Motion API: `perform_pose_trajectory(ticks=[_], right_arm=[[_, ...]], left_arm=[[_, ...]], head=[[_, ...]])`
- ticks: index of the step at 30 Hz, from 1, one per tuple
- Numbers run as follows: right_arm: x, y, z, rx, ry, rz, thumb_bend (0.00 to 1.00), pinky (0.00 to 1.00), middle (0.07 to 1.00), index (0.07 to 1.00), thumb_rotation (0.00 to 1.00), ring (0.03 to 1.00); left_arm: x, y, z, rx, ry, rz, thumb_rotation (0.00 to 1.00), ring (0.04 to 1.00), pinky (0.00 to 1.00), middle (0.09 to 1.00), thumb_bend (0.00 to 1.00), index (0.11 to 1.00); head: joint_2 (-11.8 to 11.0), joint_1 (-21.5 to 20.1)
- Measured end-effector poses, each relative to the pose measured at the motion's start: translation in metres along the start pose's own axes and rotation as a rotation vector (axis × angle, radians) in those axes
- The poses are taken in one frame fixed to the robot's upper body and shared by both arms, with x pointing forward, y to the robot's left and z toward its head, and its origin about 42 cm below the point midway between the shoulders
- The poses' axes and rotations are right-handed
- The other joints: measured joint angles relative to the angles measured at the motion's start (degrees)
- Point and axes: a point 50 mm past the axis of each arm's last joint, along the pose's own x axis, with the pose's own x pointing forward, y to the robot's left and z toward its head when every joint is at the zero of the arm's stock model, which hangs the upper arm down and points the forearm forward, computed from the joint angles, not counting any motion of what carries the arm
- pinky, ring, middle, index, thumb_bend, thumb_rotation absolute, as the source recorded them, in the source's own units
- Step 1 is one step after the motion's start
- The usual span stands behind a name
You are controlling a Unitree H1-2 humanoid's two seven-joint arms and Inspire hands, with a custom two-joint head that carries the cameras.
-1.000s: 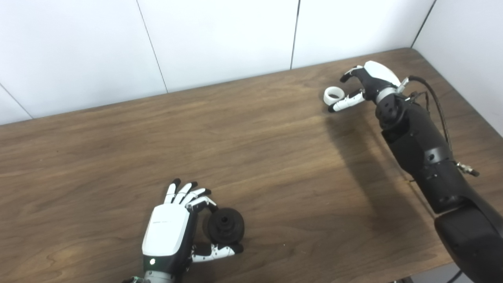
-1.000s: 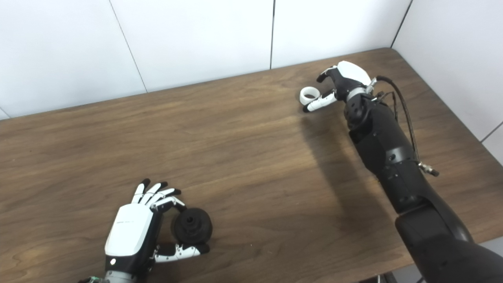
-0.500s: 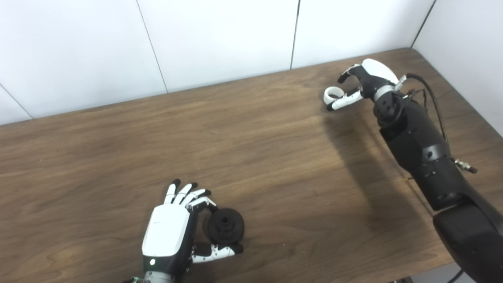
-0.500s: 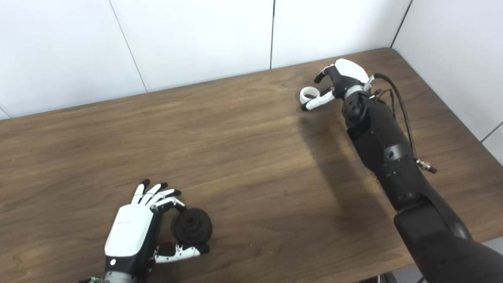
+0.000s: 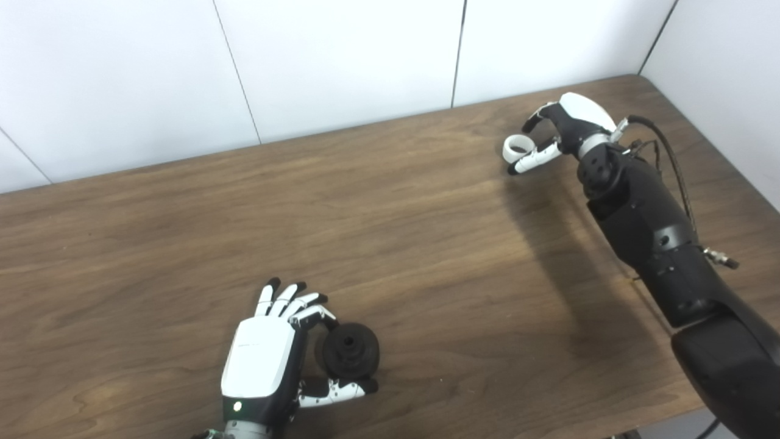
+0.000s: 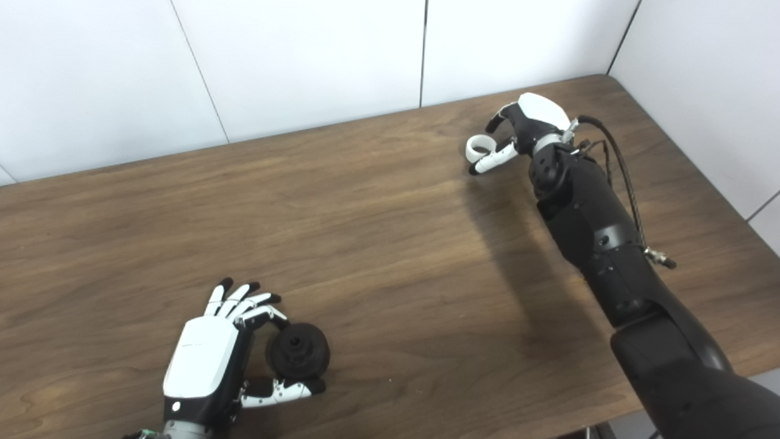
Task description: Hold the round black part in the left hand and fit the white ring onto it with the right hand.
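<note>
The round black part (image 5: 350,352) sits on the wooden table (image 5: 426,256) near the front edge. My left hand (image 5: 268,360) is beside it on the left, with one curled finger on its top and the thumb under its near side; the other fingers are spread. The white ring (image 5: 515,147) lies on the table at the far right. My right hand (image 5: 563,125) reaches over it, with the thumb touching the ring's near side and the curled fingers just above it, a small gap showing. The ring also shows in the right eye view (image 6: 478,148).
White wall panels (image 5: 341,61) run along the table's far edge and right side. My black right forearm (image 5: 652,231) crosses the table's right part, with a cable along it. Nothing else stands on the table.
My right hand has shifted slightly left and its fingers have curled closer over the white ring. The ring, the left hand and the black part have not moved.
</note>
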Motion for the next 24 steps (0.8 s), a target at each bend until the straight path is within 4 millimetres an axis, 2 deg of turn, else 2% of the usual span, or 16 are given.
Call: perform_pose_trajectory(ticks=[6,24], right_arm=[[0.0001,0.0023,0.0006,-0.006,-0.002,0.006,0.77,0.84,0.927,0.685,0.29,0.967],[0.0001,0.0029,0.0006,0.006,-0.005,0.010,0.75,0.84,0.918,0.662,0.23,0.957]], left_arm=[[-0.0001,0.0002,0.0002,0.002,0.000,-0.001,0.06,0.894,1.00,0.783,0.52,0.485],[0.0000,0.0002,0.0006,0.001,0.000,-0.002,0.06,0.898,1.00,0.784,0.52,0.485]], head=[[0.0,0.0],[0.4,0.4]])
